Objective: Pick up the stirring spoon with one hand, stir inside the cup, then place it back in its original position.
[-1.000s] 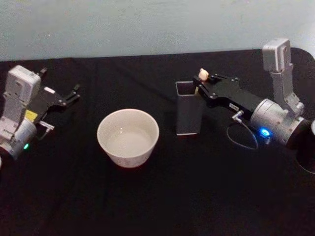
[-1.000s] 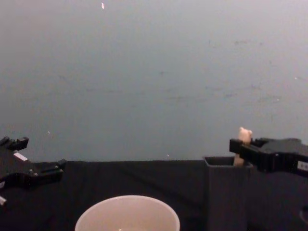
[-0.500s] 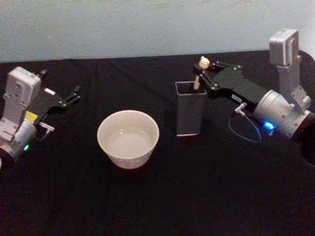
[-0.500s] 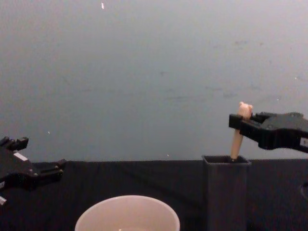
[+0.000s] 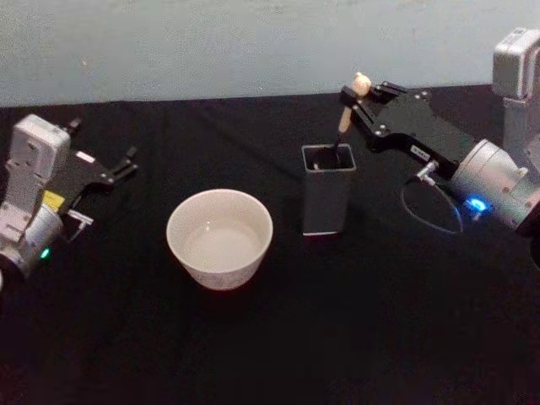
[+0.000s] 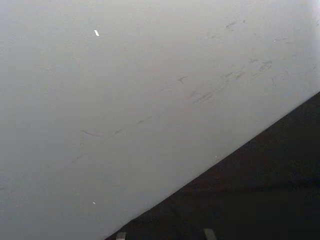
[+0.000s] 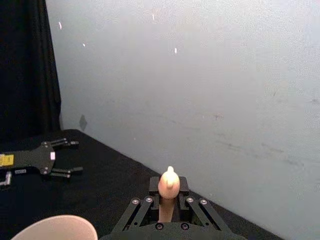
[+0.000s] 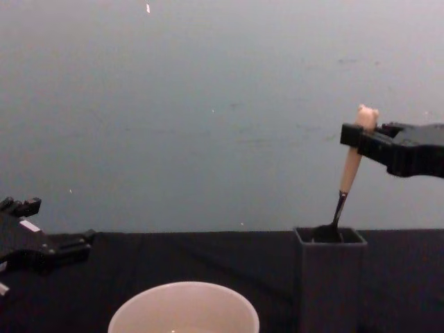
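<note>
Covering the whole work area: black surface (image 5: 337, 337), with a pale blue-grey wall (image 8: 208, 104) behind it.

Right arm: reaches in from the robot's right, over the far part of the surface. The right gripper (image 5: 348, 103) hangs above the holder's opening and slightly to its right. Jaws are clamped on the tan handle of the stirring spoon, just under the knobby figure.

Left arm: parked at the left edge. The left gripper (image 5: 128, 162) sits low over the surface, well apart from the cup. Jaws are apart, with nothing between them.

Cup (image 5: 221, 270): cream-white and round, upright near the middle of the surface, left of the holder. It stands near the holder without touching it. The inside is pale.

Holder (image 5: 326, 198): dark grey, square and upright, with its opening facing up. It is narrower than the cup.

Stirring spoon (image 8: 349, 170): tilted, its top leaning to the robot's right. The figure sticks out above the jaws. The tan handle runs down into a thin dark shaft. In the chest view the small metal bowl sits right at the holder's rim, inside the opening. I cannot tell whether it touches the wall.
</note>
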You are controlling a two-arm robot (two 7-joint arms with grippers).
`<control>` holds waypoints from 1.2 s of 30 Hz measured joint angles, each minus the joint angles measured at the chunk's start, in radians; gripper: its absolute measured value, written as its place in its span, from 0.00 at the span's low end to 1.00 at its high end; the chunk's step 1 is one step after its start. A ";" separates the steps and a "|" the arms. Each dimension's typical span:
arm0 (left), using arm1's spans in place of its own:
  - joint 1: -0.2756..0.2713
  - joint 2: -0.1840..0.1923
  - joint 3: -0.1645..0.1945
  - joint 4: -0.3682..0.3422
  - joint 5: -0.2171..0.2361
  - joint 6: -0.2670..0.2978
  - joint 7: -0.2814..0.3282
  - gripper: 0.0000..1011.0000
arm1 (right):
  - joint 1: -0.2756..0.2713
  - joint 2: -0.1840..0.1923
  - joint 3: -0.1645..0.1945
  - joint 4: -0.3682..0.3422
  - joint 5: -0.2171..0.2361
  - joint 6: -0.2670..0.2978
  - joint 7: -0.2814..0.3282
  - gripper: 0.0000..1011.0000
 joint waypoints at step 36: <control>0.000 0.000 0.000 0.000 0.000 0.000 0.000 0.99 | 0.020 -0.039 -0.038 -0.035 -0.022 -0.097 0.043 0.20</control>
